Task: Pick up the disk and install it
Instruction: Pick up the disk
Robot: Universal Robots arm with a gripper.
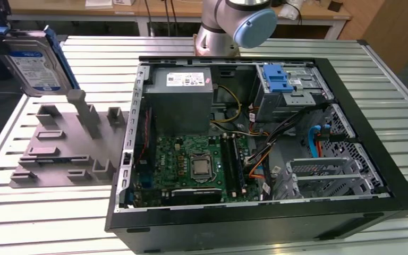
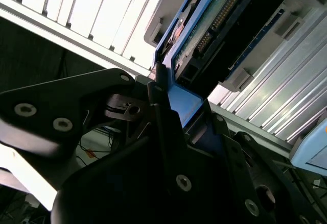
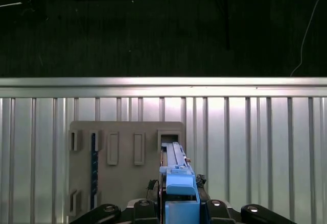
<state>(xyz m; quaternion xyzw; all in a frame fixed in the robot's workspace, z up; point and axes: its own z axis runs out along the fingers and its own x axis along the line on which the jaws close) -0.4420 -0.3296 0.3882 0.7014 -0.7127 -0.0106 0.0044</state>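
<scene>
The disk (image 1: 37,64), a silver drive with a blue-and-white label and a blue carrier frame, hangs tilted in the air over the exterior view's left side of the table. It is above the grey fixture (image 1: 62,149) and apart from it. My gripper (image 1: 0,33) is shut on the disk's upper end, at the frame's edge. In the first wrist view the blue carrier edge (image 3: 179,183) stands between my fingers, over the fixture's slots (image 3: 127,152). The second wrist view shows the disk's underside (image 2: 219,25) and my gripper (image 2: 173,112) clamped on the blue frame.
An open computer case (image 1: 395,196) lies on the slatted metal table (image 1: 41,223). Inside are a grey power supply box (image 1: 183,101), a motherboard (image 1: 197,164), loose cables and a drive bay with a blue latch (image 1: 278,79). The arm's base (image 1: 225,26) stands behind the case.
</scene>
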